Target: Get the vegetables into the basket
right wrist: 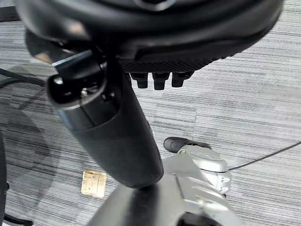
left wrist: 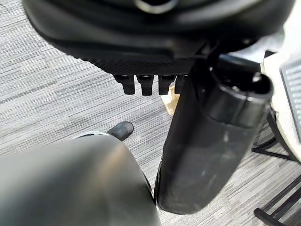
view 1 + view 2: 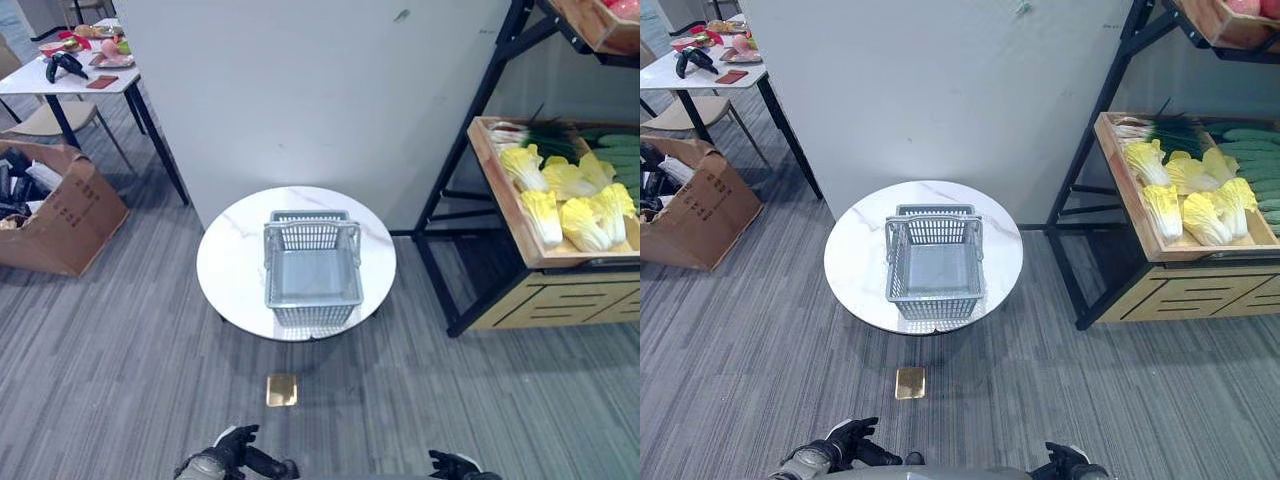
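Empty grey basket (image 3: 312,262) centred on round white table (image 3: 240,262); both hands low, holding nothing.
Left eye view: cabbages (image 3: 565,200) lie in the wooden shelf crate (image 3: 500,190), well right of the table. Left wrist view: left hand (image 2: 155,42), fingers relaxed and apart. Right wrist view: right hand (image 1: 164,47), fingers likewise relaxed, over floor with a small gold square (image 1: 93,182).
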### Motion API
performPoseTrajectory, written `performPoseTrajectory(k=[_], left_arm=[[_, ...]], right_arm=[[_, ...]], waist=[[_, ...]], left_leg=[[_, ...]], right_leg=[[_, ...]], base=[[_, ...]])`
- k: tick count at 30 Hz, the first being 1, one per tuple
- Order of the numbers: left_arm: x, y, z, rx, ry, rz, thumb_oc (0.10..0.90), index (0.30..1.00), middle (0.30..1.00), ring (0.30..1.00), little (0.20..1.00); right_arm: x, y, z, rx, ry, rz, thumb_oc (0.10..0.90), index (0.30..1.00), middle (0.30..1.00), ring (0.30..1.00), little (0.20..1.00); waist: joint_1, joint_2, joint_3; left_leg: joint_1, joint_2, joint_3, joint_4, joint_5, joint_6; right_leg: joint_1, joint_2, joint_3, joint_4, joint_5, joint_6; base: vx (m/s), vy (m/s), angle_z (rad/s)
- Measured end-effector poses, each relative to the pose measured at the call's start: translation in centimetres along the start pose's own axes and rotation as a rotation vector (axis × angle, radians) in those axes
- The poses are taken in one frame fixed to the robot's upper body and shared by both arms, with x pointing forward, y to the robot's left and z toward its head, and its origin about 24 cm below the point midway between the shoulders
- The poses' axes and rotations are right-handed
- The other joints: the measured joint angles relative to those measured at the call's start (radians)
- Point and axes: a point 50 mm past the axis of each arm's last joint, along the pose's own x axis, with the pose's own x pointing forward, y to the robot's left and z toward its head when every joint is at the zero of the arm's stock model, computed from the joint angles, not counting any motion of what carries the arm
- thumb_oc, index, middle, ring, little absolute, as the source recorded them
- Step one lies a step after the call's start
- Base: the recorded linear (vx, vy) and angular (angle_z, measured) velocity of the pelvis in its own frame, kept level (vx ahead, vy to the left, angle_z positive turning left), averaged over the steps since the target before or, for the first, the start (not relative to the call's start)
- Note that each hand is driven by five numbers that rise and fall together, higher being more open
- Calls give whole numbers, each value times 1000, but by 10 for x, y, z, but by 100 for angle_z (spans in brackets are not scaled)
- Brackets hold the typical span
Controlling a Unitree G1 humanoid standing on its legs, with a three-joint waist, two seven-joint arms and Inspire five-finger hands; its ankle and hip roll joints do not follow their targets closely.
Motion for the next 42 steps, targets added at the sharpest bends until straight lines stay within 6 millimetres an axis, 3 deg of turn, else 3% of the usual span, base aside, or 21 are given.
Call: performPoseTrajectory(k=[2,4,7,8,9,11,12,15,19,23,25,29,31,35,40,42], left_arm=[[-1,1,-2,-16,1,6,900,1000,1000,1000,1000],[-2,3,-7,-44,2,14,900,1000,1000,1000,1000],[-3,4,-12,-55,3,19,900,1000,1000,1000,1000],[-3,4,-13,-56,6,20,900,1000,1000,1000,1000],[-3,4,-13,-58,6,21,900,1000,1000,1000,1000],[-4,6,-16,-66,13,27,900,1000,1000,1000,1000],[-5,9,-18,-82,20,37,900,1000,1000,1000,1000],[-6,10,-19,-87,21,41,900,1000,1000,1000,1000],[-6,12,-23,-140,39,55,900,1000,1000,1000,1000],[-6,12,-20,-148,35,63,900,1000,1000,1000,1000],[-6,14,-20,-171,39,75,900,1000,1000,1000,1000],[-6,19,-16,-211,27,90,900,1000,1000,1000,1000],[-6,20,-17,-227,27,94,900,1000,1000,1000,1000],[-6,29,-9,-257,0,115,900,1000,1000,1000,1000],[-5,35,5,-280,-54,126,900,1000,1000,1000,1000],[-5,36,9,-294,-68,129,900,1000,1000,1000,1000]], right_arm=[[1,1,9,-7,-36,6,900,1000,1000,1000,1000],[-3,4,50,-36,-216,36,900,1000,1000,1000,1000],[-28,2,114,-106,-539,46,900,1000,1000,1000,1000],[-33,1,127,-117,-591,39,900,1000,1000,1000,1000],[-53,-12,161,-185,-711,10,900,1000,1000,1000,1000],[-68,-21,189,-226,-799,-22,900,1000,1000,1000,1000],[-87,-31,214,-255,-902,-63,900,1000,1000,1000,1000],[-115,-40,241,-303,-1016,-112,900,1000,1000,1000,1000],[-153,-22,290,-306,-1235,-117,900,1000,1000,1000,1000],[-166,-6,312,-304,-1308,-86,900,1000,1000,1000,1000],[-161,12,335,-272,-1277,-54,900,1000,1000,1000,1000],[-150,20,354,-177,-1171,-35,900,1000,1000,1000,1000],[-148,21,362,-211,-1117,-46,900,1000,1000,1000,1000],[-166,5,389,-248,-1060,-156,900,1000,1000,1000,1000],[-204,-11,419,-220,-1082,-257,900,1000,1000,1000,1000],[-210,-11,423,-222,-1099,-265,900,1000,1000,1000,1000]], waist=[[2,-2,-1],[-3,-3,-2],[-4,-5,-8],[-4,-11,-17],[3,-14,-24],[6,-24,-30],[9,-34,-36],[27,-46,-42],[32,-54,-45],[66,-55,-45],[69,-61,-43],[119,-83,-31],[140,-90,-25],[168,-127,-1],[201,-125,30],[210,-123,48]], left_leg=[[0,-3,8,0,-1,1],[-1,-3,24,-5,-3,1],[-2,4,38,-5,-4,4],[-2,4,38,-5,-5,3],[-3,4,40,-6,-11,-2],[-3,4,41,-6,-11,-1],[-3,5,42,-5,-4,7],[-6,6,44,-5,-4,9],[-6,8,47,-5,1,4],[-8,9,37,-5,2,2],[-5,9,33,-3,3,1],[-17,13,11,0,8,-6],[-26,12,4,0,10,-6],[-81,11,-25,1,30,-7],[-168,8,-58,12,43,-7],[-174,7,-68,15,44,-7]], right_leg=[[0,-3,8,-5,0,0],[-2,-2,22,-17,6,3],[-6,3,42,-21,17,10],[-6,3,42,-22,18,10],[-8,2,44,-20,20,10],[-9,2,46,-20,21,12],[-10,2,46,-19,22,15],[-13,2,49,-20,23,16],[-8,3,52,-33,27,22],[4,4,42,-45,33,26],[13,6,34,-54,34,25],[8,10,16,-57,34,25],[5,10,9,-58,34,25],[-36,12,-23,-64,37,26],[-99,12,-56,-79,50,25],[-100,12,-67,-79,50,25]], base=[[8,91,-19],[12,127,-24],[11,63,-13],[26,96,-5],[26,64,0],[18,43,-1],[0,0,0],[5,10,-4],[4,-1,-3],[34,-16,5],[44,-27,10],[40,-30,19],[35,-33,10],[-3,-31,24],[-9,-28,18],[-10,-27,24]])
